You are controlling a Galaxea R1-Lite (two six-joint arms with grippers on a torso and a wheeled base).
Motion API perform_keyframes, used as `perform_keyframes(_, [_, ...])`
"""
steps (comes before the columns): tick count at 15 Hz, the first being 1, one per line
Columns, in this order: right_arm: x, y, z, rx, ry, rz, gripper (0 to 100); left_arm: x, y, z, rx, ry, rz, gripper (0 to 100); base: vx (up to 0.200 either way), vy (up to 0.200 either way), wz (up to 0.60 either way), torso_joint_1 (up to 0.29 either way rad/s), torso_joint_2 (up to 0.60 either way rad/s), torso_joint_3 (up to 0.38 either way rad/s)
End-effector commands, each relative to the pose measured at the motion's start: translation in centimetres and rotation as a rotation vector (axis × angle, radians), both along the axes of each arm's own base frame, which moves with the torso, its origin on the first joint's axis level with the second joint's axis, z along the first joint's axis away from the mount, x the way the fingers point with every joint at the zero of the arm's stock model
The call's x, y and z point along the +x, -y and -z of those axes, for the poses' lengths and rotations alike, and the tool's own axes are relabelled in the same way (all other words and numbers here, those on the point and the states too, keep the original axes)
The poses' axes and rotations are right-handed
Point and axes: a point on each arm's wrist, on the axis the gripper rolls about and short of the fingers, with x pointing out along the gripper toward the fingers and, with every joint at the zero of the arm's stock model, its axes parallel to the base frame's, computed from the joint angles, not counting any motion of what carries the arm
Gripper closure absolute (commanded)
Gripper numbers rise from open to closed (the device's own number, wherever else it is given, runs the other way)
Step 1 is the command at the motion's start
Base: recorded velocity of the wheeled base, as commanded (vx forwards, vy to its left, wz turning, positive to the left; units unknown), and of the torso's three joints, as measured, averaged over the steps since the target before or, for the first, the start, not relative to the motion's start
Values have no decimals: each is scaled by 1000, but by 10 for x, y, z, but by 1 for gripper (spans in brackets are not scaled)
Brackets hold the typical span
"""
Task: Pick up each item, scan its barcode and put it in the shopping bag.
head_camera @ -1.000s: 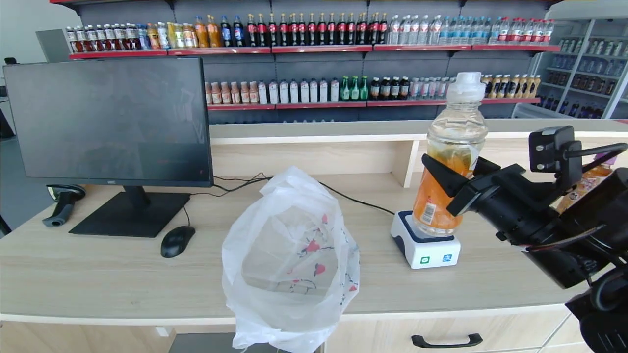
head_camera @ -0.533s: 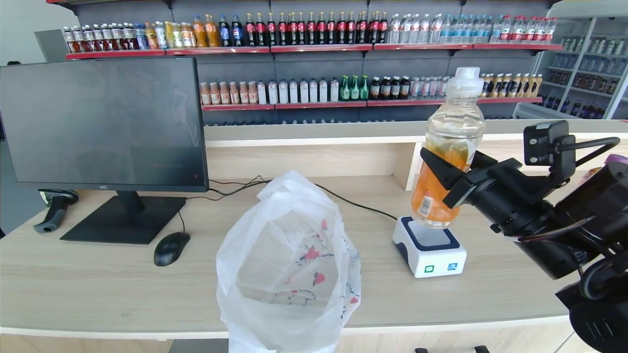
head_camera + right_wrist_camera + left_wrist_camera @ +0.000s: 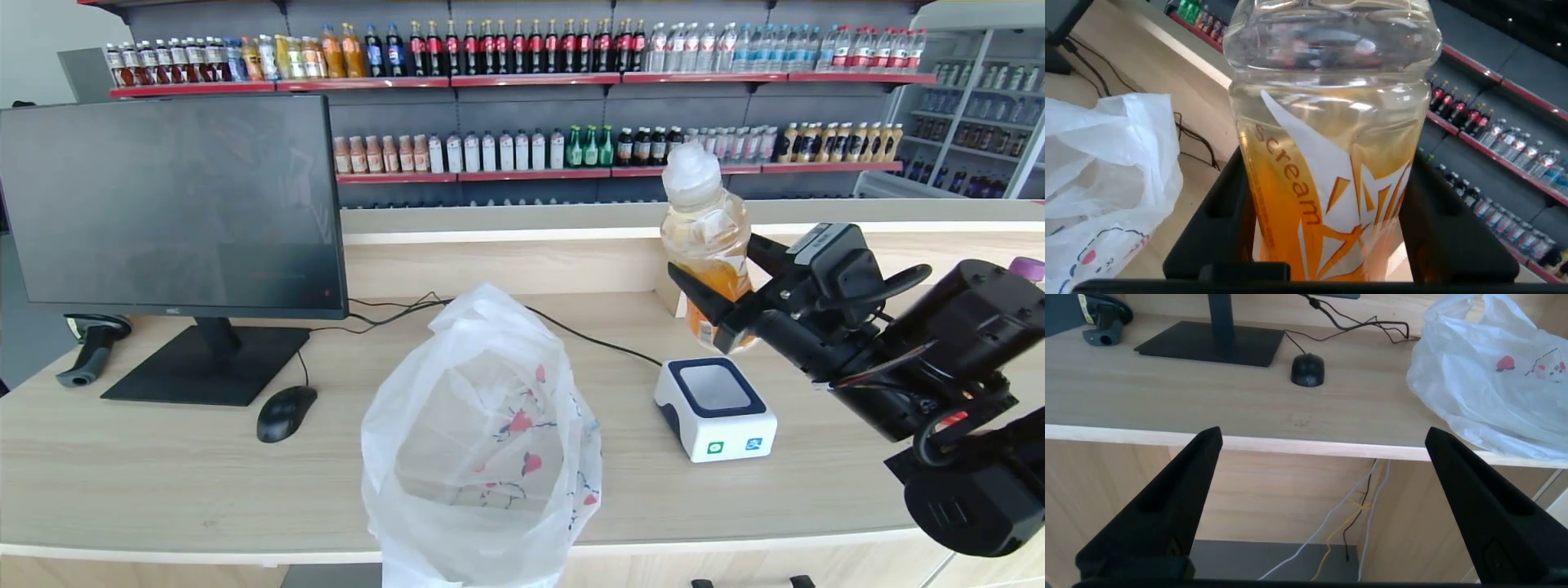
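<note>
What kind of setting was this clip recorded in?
Most likely a convenience-store checkout, real or mock-up: shelves of bottled drinks line the back wall, a barcode scanner and monitor sit on the wooden counter, and a plastic shopping bag stands open at its front edge.

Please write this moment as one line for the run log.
right gripper: shut on bottle | bottle: in air, clear of scanner | bag: open | left gripper: open

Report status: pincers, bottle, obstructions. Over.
Right pincer shut on bottle, held in the air above scanner. Left pincer open, empty, low at counter front. Bag left of scanner, nothing between.
</note>
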Motion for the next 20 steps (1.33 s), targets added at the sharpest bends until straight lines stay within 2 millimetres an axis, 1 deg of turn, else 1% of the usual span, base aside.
perform_keyframes(1, [4,-2,5,-31,3,10,100,0,0,0,-1,1,0,0,0,0,0,0,0,0])
perform_keyframes(3, [2,0,10,-65,2,18,100,0,0,0,-1,1,-1,0,0,0,0,0,0,0])
perform_keyframes(4, [1,-1,10,-116,34,-2,100,0,0,0,-1,1,0,0,0,0,0,0,0,0])
perform_keyframes(6, [0,-2,15,-209,85,-125,100,0,0,0,-1,1,0,0,0,0,0,0,0,0])
perform_keyframes(7, [0,-1,17,-226,88,-130,100,0,0,0,-1,1,2,0,0,0,0,0,0,0])
perform_keyframes(9, [2,1,32,-272,59,-211,100,0,0,0,-1,1,0,0,0,0,0,0,0,0])
perform_keyframes(10, [3,3,33,-303,86,-231,100,0,0,0,-1,1,-1,0,0,0,0,0,0,0])
perform_keyframes(13, [2,14,39,-358,105,-274,100,0,0,0,2,1,2,0,0,0,0,0,0,0])
perform_keyframes(17, [11,44,44,-419,133,-291,100,0,0,0,-1,1,-1,0,0,0,0,0,0,0])
perform_keyframes(19, [15,51,43,-431,149,-283,100,0,0,0,-1,1,-1,0,0,0,0,0,0,0])
perform_keyframes(20, [17,51,46,-437,148,-292,100,0,0,0,-1,1,-1,0,0,0,0,0,0,0])
